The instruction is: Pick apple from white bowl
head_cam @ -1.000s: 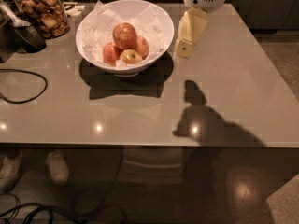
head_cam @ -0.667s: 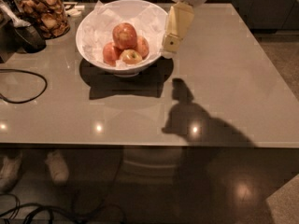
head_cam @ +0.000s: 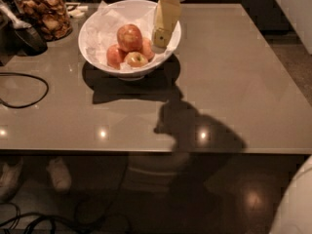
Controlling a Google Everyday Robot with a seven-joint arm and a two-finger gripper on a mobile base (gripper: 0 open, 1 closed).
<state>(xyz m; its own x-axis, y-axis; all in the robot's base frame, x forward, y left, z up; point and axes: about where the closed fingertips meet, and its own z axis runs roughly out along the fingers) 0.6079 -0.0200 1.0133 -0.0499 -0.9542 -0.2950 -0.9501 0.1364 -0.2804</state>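
4 apples sit in the white bowl [head_cam: 92,33] at the back of the table [head_cam: 234,82] — only 1 view, the camera view, looking down across the glossy grey top. The apple [head_cam: 129,37], biggest and red-orange, lies on top of the pile near the bowl's middle, over the crinkled paper [head_cam: 105,26]. It rests against 3 smaller fruit: the left pink apple [head_cam: 114,56], the right pink apple [head_cam: 147,48] and the yellowish apple [head_cam: 136,59] in front. The gripper [head_cam: 161,37] hangs tilted over the bowl's right side, its tip just beside the right pink apple and near the target; contact is not evident. Wide or narrow — cannot tell from this angle; all 4 fruit are in the bowl. Judgement: approach step, grasp not yet made. The apple looks firm and fairly heavy, with smooth skin likely to slip, and it is free to roll on its neighbours. Best taken from above across its widest part, clear of the smaller fruit. The glass jar [head_cam: 46,13] of brown snacks and the black cable [head_cam: 29,89] lie left, well apart from the gripper.
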